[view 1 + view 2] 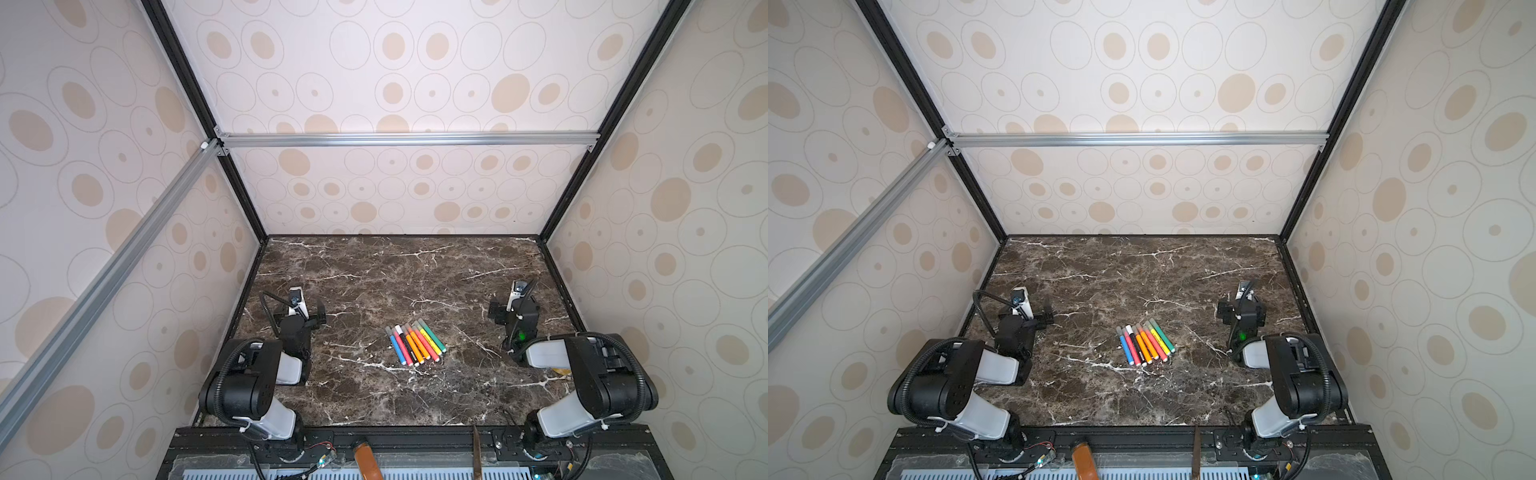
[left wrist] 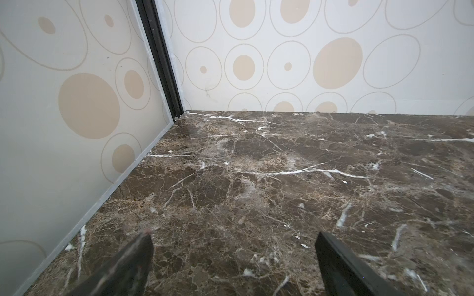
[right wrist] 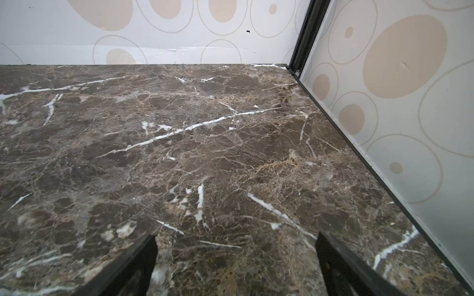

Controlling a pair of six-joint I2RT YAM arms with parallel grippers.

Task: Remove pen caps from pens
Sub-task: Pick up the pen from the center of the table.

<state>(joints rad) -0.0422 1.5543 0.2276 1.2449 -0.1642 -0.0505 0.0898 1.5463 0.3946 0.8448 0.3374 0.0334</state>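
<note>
Brown marble counter point(image 1: 374, 270): the pens point(image 1: 417, 341) lie side by side at its middle, slanted, pen caps point(image 1: 399, 330) toward the far edge. Left gripper point(image 2: 233, 243) and right gripper point(image 3: 236, 243) flank them, both jaws wide and empty; the right looks marginally nearer.

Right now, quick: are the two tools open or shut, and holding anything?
Left tool: open, holding nothing.
Right tool: open, holding nothing.

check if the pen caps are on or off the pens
On. In a top view the pens lie side by side, each with a greyish cap on its far end; no loose caps show.
</note>
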